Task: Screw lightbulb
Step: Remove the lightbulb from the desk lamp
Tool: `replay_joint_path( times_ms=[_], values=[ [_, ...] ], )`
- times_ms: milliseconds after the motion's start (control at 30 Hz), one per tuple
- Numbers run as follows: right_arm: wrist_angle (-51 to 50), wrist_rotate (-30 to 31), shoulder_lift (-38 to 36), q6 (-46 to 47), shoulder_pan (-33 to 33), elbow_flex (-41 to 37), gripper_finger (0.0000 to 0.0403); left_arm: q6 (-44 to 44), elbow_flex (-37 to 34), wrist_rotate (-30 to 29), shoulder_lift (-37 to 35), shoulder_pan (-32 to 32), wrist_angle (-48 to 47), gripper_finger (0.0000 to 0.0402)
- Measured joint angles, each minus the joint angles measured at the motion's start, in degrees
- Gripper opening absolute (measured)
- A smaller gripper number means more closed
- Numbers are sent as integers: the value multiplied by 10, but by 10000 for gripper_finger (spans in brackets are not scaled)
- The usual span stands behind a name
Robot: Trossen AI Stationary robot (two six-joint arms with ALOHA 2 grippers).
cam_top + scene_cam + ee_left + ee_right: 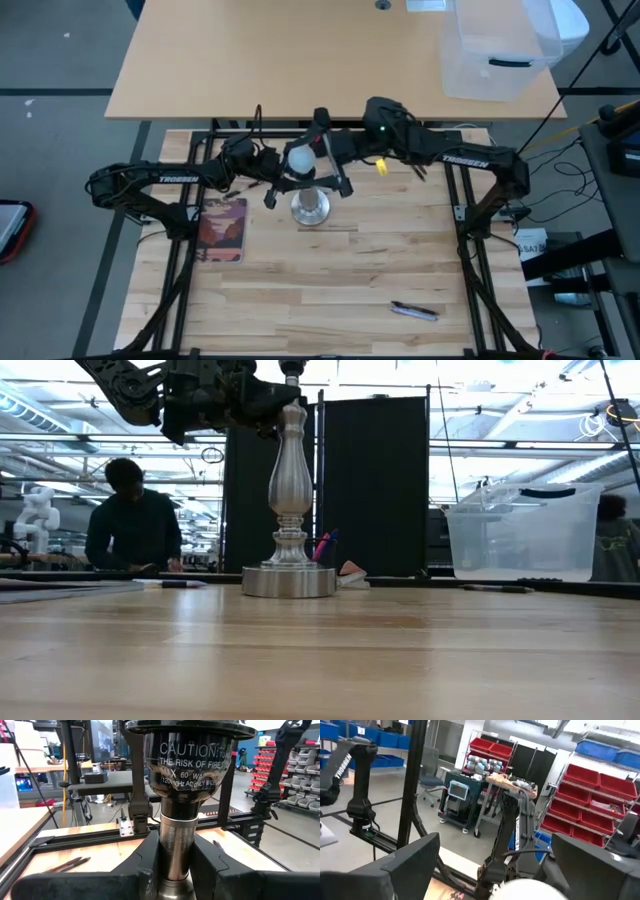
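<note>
The frosted white lightbulb (300, 157) sits on top of the silvery socket stand (290, 490). The stand is upright on its round disc foot (311, 208) at mid-table. How the bulb's base meets the black socket (187, 765) is hidden. My left gripper (175, 867) reaches in from the table's left and is shut on the stand's post. My right gripper (495, 870) comes from the right, level with the bulb's top. It is wide open, with the globe (527, 891) low between its fingers and untouched. The low view cuts the bulb off. My left gripper pinches the stand's narrow silvery neck (176, 837) just below the black socket, one finger (142, 865) on each side. The fingers come in level from the table's left and lie across the upright post. The stand keeps its foot on the table.
A book (222, 228) lies on the table left of the stand. A pen (415, 311) lies near the front right. A clear plastic bin (495, 50) stands on the far table. In the low view a person (135, 515) sits beyond the table.
</note>
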Motion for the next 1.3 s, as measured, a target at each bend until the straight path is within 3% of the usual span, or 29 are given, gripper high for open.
replay_joint_path(
  times_ms=[167,433,600,700,833,933,1100,1300],
  values=[
    [-10,54,-29,-6,7,1,377,-18,0,-37,0,2,-4,73],
    [-57,315,-49,-49,60,1,377,-40,-1,-97,0,0,-3,73],
    [-65,417,-42,-12,99,2,377,-47,-1,-137,-1,-1,-2,73],
    [-65,519,-33,11,126,2,377,-52,-1,-164,-1,-4,1,73],
    [-34,673,-7,10,153,2,377,-55,-1,-194,-1,-8,5,73],
    [-3,755,15,8,163,1,377,-55,-1,-209,-1,-11,5,73],
    [49,840,45,8,169,2,377,-53,-1,-221,-1,-15,7,73],
    [103,891,81,-7,167,2,377,-50,-1,-224,-1,-18,6,73]
  ],
)
